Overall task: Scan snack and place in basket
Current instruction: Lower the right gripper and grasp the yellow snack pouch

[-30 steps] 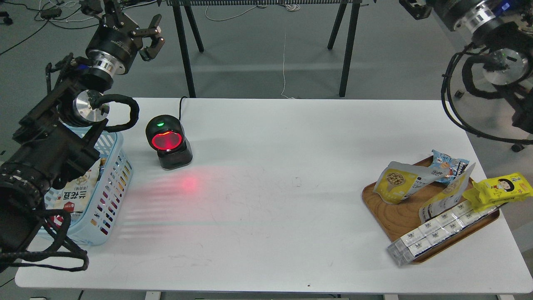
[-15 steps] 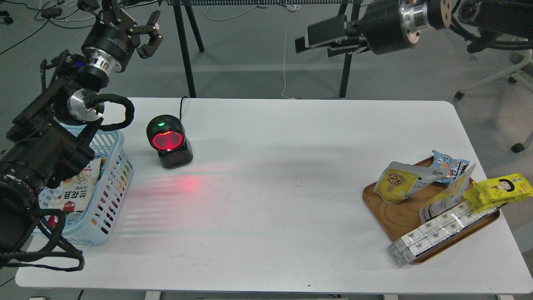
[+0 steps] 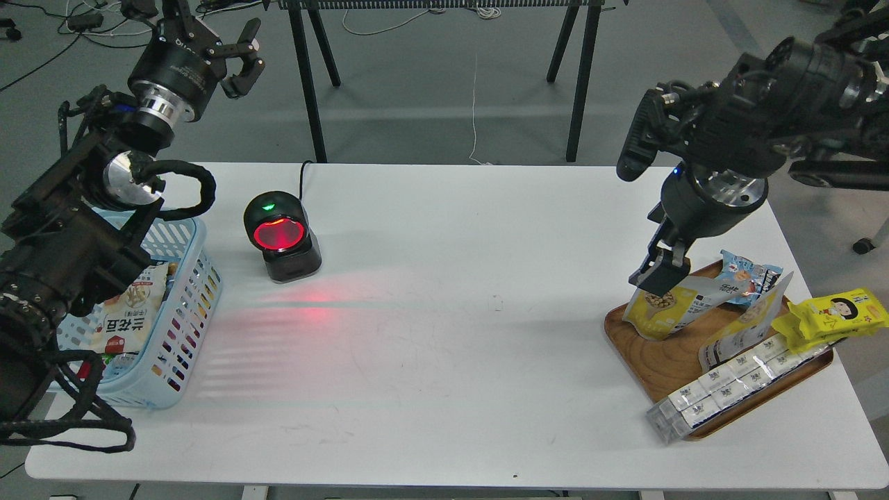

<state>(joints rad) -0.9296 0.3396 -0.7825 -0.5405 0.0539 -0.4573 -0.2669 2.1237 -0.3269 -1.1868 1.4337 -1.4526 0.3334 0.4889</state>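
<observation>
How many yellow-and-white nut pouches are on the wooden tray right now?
2. One snack lies at the tray's back left, under the right gripper; a second pouch leans mid-tray. More may be hidden beneath.

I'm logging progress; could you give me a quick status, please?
Left gripper open, raised. Right gripper at snack on tray, grip unclear. Basket far left. Path clear.

Single head view, high and angled forward-down over the white table [image 3: 444, 333].
</observation>
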